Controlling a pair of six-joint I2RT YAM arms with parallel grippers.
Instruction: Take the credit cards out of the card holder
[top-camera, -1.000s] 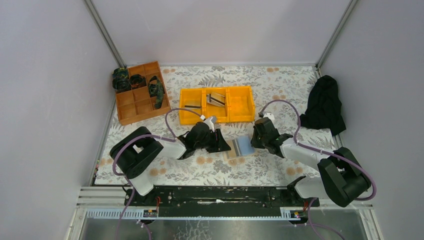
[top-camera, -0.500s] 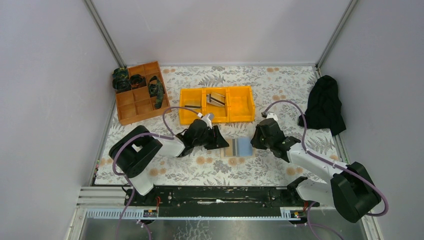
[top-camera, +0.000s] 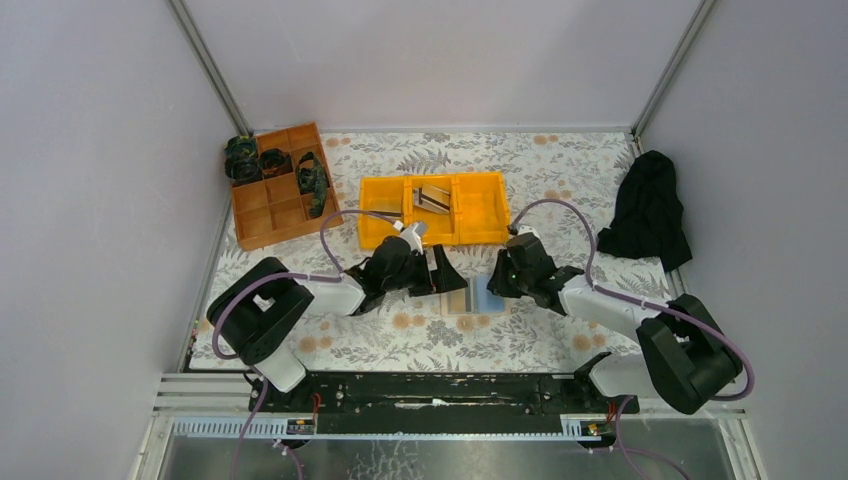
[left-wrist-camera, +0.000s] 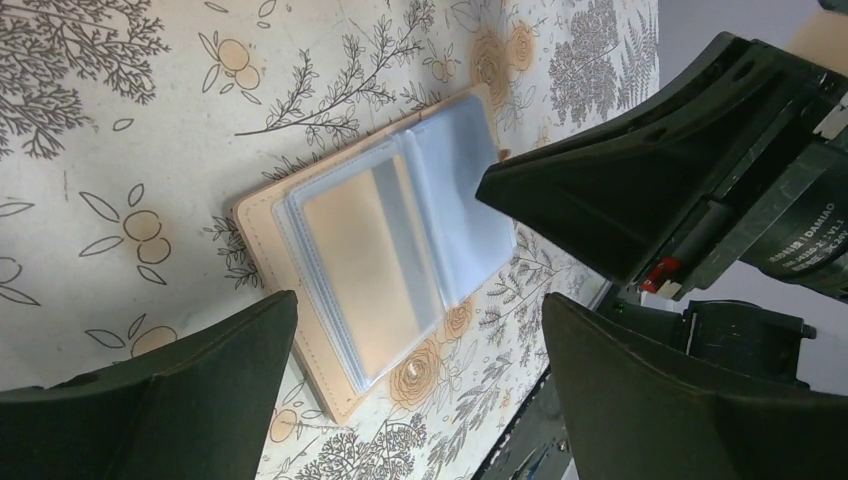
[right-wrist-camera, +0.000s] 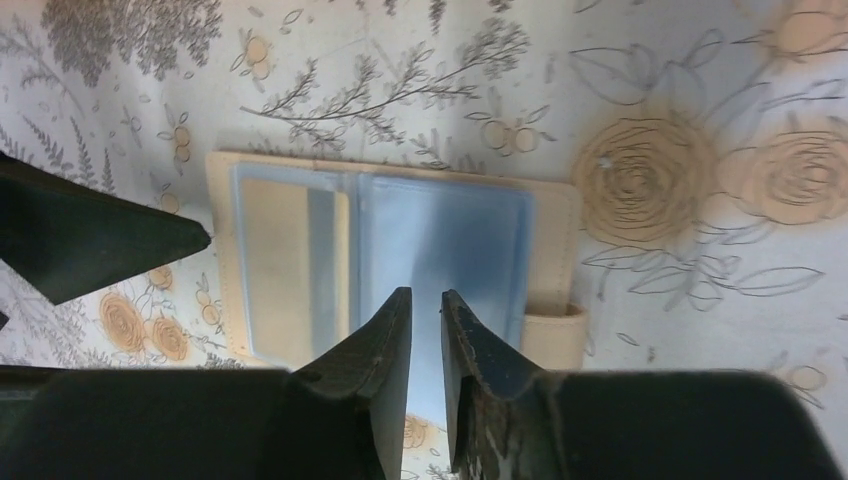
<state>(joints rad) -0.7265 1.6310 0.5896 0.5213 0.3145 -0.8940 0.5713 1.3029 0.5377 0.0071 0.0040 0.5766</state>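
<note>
Card holder (top-camera: 476, 296) lies open on the table between both arms — a tan card (left-wrist-camera: 362, 262) sits in the left sleeve. Left gripper (left-wrist-camera: 420, 330) is spread wide, empty; right gripper (right-wrist-camera: 426, 330) nearly closed, holding nothing. Card looks thin, stiff, slick — pinch its exposed edge.

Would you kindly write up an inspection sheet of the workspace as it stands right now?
Surface: floral-patterned table cover, flat.
Job's things: card holder lying open at centre; one tan card in a clear sleeve; more cards in the yellow bin.
Clutter: black cloth far right; orange-brown divided tray far left holding dark items.
Grippers: left gripper open wide over the holder; right gripper nearly shut, tips over the blue sleeve, contact unclear.
Cables: purple cable looping off each arm.
Surroundings: plain grey walls, metal frame.
</note>
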